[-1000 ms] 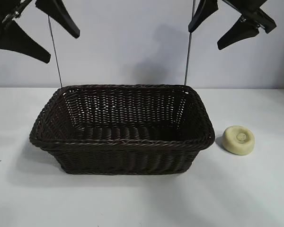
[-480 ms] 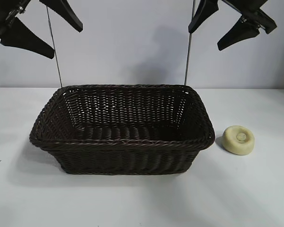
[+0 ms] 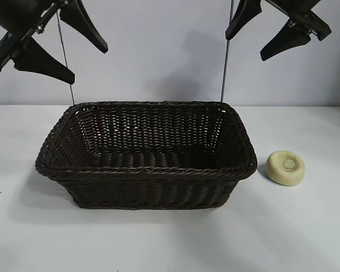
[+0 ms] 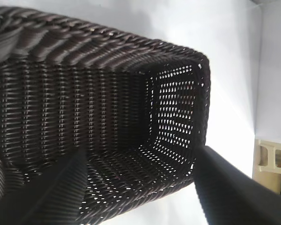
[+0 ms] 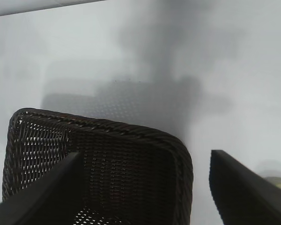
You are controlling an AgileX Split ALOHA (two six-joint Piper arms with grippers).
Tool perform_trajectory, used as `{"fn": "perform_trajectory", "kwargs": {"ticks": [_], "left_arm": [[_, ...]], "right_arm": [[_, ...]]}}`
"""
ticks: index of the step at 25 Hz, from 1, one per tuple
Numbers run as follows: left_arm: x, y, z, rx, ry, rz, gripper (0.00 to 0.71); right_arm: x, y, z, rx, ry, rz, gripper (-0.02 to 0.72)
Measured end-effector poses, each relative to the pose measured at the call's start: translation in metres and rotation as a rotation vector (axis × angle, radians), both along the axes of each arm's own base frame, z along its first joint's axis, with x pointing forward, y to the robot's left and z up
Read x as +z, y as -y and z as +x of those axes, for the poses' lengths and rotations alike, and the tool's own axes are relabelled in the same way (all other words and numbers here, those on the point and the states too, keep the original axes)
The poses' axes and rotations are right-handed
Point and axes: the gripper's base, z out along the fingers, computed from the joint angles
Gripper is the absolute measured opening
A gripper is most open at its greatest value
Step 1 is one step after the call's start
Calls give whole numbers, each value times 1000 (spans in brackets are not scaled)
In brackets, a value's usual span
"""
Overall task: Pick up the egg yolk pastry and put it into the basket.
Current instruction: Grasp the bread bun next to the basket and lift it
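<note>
basket (image 3: 147, 170) – dark glossy woven wicker; pastry (image 3: 285, 167) – matt, smooth.

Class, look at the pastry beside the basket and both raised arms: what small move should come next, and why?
Probably the right pincer should descend toward the pastry. The pastry lies on the table just outside the basket, on the right arm's side, untouched. Both pincers hang open and empty, high above, and the left pincer is over the basket's far end.

One dark brown woven basket (image 3: 145, 154) and one small pale-yellow egg yolk pastry (image 3: 285, 167) sit on one white table (image 3: 170, 238). Two thin dark seams run up the wall behind.
</note>
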Motion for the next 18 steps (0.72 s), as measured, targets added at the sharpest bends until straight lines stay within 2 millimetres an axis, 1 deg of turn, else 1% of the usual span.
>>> {"fn": "perform_trajectory", "kwargs": {"ticks": [3,6,9,13,15,18], "left_arm": [[0,0,0,0,0,1,478],[0,0,0,-1,-1,1,478],[0,0,0,-2,-2,1,478],[0,0,0,-2,-2,1,478],[0,0,0,-2,-2,1,478],[0,0,0,-2,-2,1,478]], "right_arm": [[-2,6,-5,21,-67,-3,537],[-4,21,-7,10,-107,-18,537],[-6,43,-10,-10,-154,-46,537],[-9,69,-10,-50,-166,-116,537],[-10,76,-11,-58,-168,-151,537],[-11,79,-11,-59,-171,-177,537]]}}
